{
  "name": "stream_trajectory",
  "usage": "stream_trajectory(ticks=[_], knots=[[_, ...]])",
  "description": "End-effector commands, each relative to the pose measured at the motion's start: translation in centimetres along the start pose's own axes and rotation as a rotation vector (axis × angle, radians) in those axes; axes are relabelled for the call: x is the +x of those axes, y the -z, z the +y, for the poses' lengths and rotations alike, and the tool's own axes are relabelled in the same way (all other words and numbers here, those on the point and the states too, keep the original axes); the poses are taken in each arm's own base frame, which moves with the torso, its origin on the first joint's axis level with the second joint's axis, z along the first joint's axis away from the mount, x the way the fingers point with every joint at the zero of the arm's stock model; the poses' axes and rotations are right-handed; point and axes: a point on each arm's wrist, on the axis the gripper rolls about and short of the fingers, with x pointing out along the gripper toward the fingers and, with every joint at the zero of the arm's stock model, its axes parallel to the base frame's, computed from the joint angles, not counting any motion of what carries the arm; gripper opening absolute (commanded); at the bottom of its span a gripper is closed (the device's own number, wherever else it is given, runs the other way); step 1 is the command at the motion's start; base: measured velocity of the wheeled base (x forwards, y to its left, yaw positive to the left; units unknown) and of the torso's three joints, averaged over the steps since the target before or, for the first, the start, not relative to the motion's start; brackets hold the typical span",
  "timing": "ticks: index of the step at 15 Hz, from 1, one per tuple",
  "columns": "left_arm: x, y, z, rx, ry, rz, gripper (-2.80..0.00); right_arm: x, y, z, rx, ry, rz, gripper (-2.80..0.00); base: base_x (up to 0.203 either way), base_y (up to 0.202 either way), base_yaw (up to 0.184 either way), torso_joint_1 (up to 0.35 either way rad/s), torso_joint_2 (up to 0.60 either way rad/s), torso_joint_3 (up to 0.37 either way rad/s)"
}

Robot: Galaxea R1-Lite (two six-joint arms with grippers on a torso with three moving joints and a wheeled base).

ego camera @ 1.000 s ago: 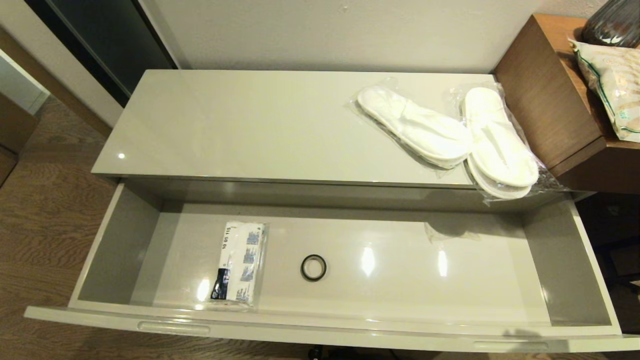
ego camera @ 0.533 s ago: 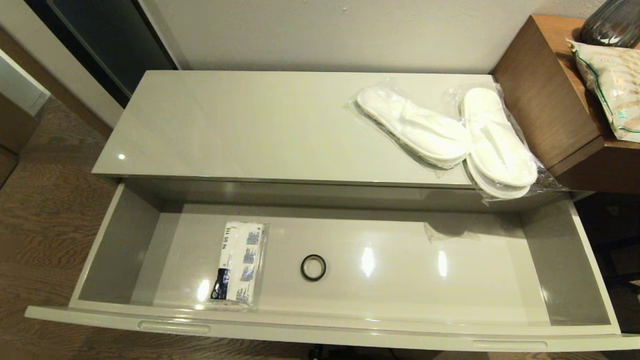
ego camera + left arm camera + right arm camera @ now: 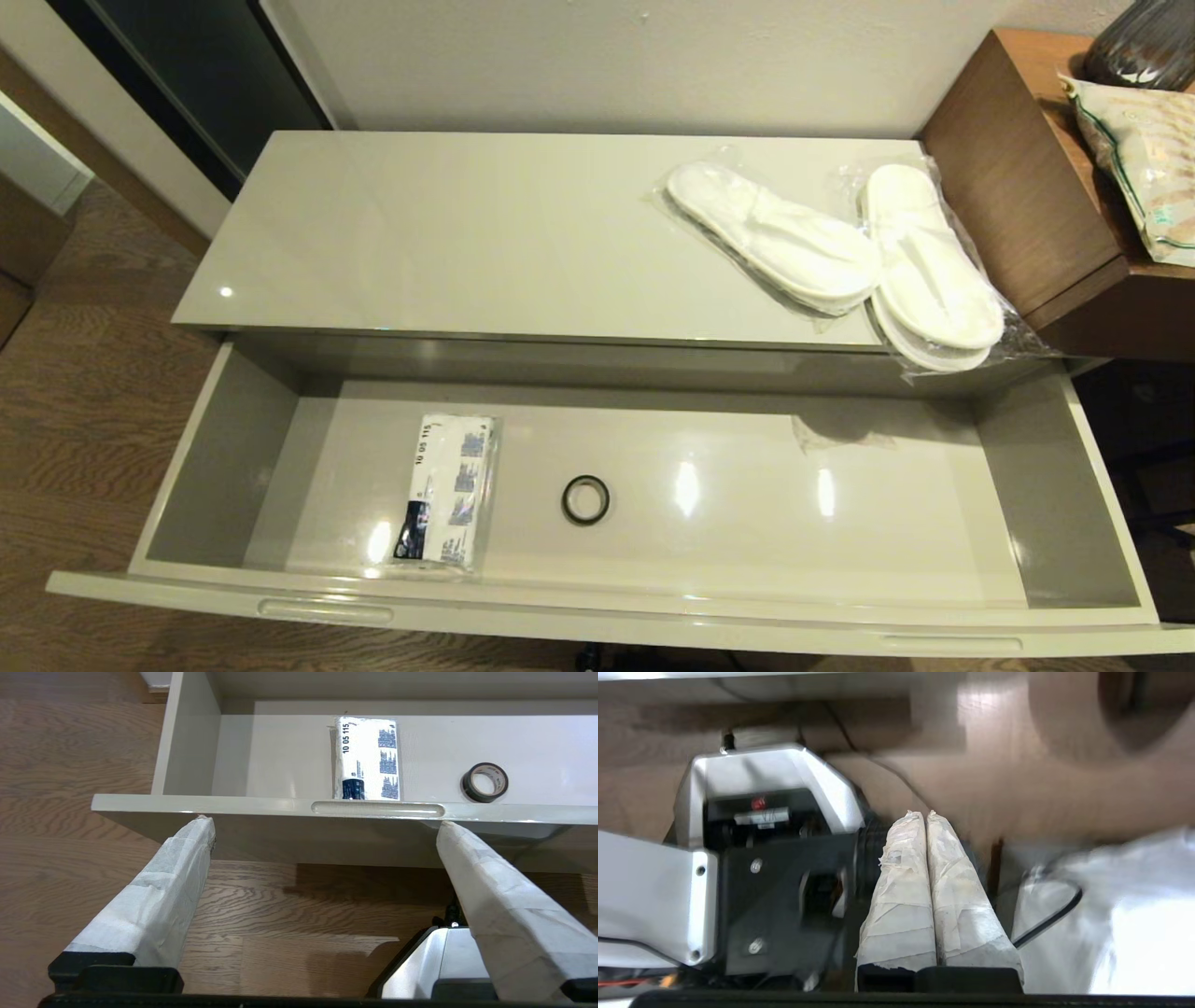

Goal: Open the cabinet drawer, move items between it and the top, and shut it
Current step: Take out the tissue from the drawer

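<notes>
So the cabinet drawer (image 3: 607,616) is pulled all the way out and sits wide open under the top (image 3: 467,233) of the low cabinet. Inside it, toward the robot's left, lies the flat white packet (image 3: 444,492) with blue-black print, lengthwise front to back, its near end close to the drawer's front wall. Just beside it, nearer the middle of the drawer floor, is a small black tape ring (image 3: 585,499), lying flat and not touching the packet.

Up on the surface, both pairs of white slippers are at the right end. The left bagged slipper pair (image 3: 775,238) lies diagonally, and the right bagged slipper pair (image 3: 929,266) is right up against it, with its near end and the clear bag hanging over the front edge above the drawer. Next to them stands the taller brown wooden desk (image 3: 1018,187), with a printed bag (image 3: 1139,159) on it.

Neither arm shows in the head view. The left gripper (image 3: 322,823) hangs low in front of the drawer face, above the wooden floor (image 3: 70,765), jaws spread wide with nothing between them, looking straight at the left handle recess (image 3: 377,808). The right gripper (image 3: 920,814) is down by the robot's own base (image 3: 761,812), jaws pressed together and empty; that view is blurred, so not much else to make out there.
</notes>
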Motion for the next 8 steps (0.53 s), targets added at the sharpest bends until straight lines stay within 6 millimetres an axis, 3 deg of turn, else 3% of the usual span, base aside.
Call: stream_trajectory(ticks=[1,4,5,8], knots=[[0.0,0.0,0.0,0.000,0.000,0.002,0.00,0.1,1.2,-0.8,-0.035,-0.027,-0.031,-2.80,0.000,0.000,0.000,0.000,0.00,0.000],[0.0,0.0,0.0,0.001,0.000,0.002,0.00,0.9,5.6,-1.0,-0.119,-0.015,-0.177,-2.80,0.000,0.000,0.000,0.000,0.00,0.000],[0.0,0.0,0.0,0.000,0.000,0.002,0.00,1.5,5.5,-0.9,-0.135,-0.012,-0.215,-2.80,0.000,0.000,0.000,0.000,0.00,0.000],[0.0,0.0,0.0,0.000,0.000,0.001,0.00,4.5,2.6,-0.4,-0.075,-0.016,-0.432,-2.80,0.000,0.000,0.000,0.000,0.00,0.000]])
